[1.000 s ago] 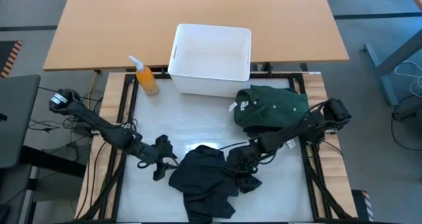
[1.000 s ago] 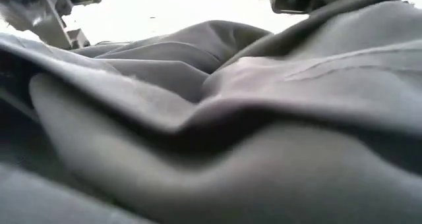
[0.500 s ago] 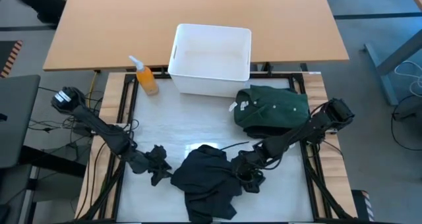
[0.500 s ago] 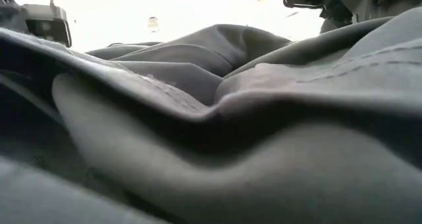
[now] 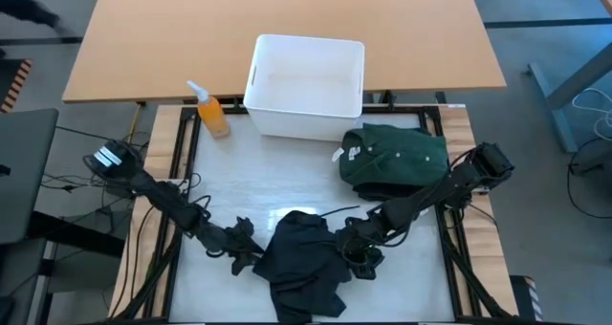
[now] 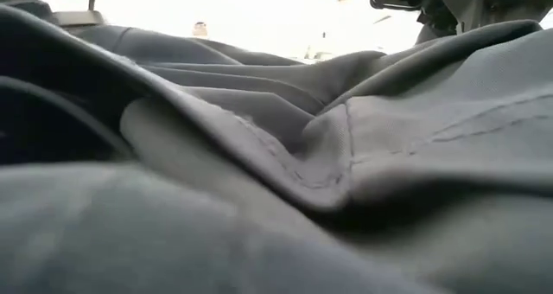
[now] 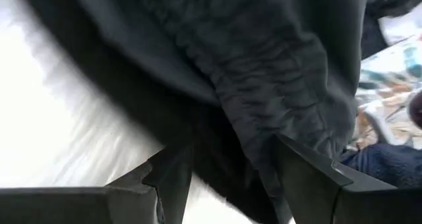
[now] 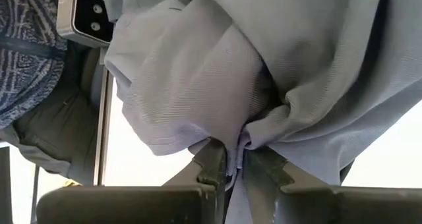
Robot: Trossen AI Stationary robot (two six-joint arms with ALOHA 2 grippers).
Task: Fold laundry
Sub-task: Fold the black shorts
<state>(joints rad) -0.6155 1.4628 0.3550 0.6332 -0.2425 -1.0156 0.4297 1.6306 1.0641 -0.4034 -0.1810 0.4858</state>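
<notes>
The laundry is in two lots on the pale desk (image 5: 239,186): a crumpled black garment (image 5: 304,268) at the near edge and a dark green shirt (image 5: 394,155), already folded flat, beyond it beside the white bin (image 5: 306,84). An orange spray bottle (image 5: 210,112) stands at far left. The left gripper (image 5: 245,255) sits at the black garment's left edge, fingers half open around a gathered, elastic-looking hem, not yet closed. The right gripper (image 5: 356,258) pinches a fold of the same cloth on its right side. This looks like the spreading-out step; next, the left should close so both can pull the soft, ribbed fabric flat.
</notes>
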